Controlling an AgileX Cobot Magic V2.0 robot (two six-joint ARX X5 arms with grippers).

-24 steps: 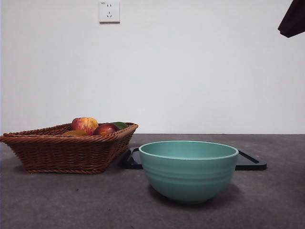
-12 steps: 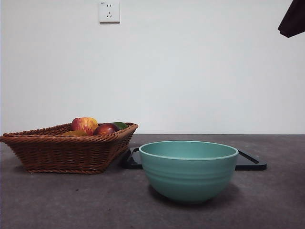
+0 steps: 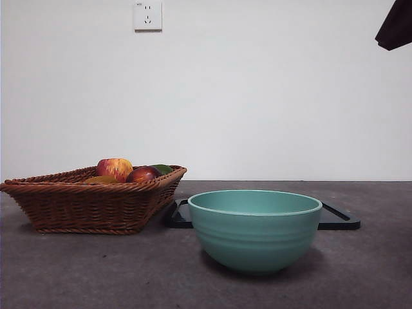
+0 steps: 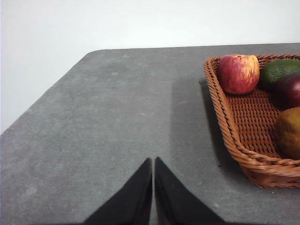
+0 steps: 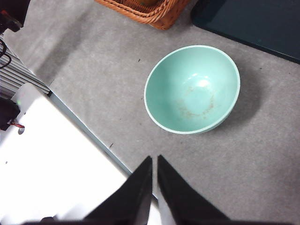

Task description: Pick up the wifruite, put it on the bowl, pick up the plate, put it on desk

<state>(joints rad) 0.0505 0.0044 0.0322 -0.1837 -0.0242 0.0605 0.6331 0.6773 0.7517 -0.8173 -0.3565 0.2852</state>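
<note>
Left wrist view showed the left gripper [image 4: 153,161] with jaws pressed together over bare tabletop [image 4: 117,117], well short of the basket [image 4: 225,117], where the wifruite [image 4: 288,132] lay beside the dark red fruit [image 4: 290,89]. Crowded so, a descent risked nudging that neighbour or snagging the wicker rim. The right gripper [image 5: 154,161], jaws likewise closed, hung high off to the right of the empty bowl [image 5: 192,89].

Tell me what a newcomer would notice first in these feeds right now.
The mint-green bowl stands empty, near and large, on the grey desk. A wicker basket of fruit sits to its left in the front view, the red-yellow apple on top and the golden-brown wifruite beside it. A dark flat tray lies behind the bowl.
</note>
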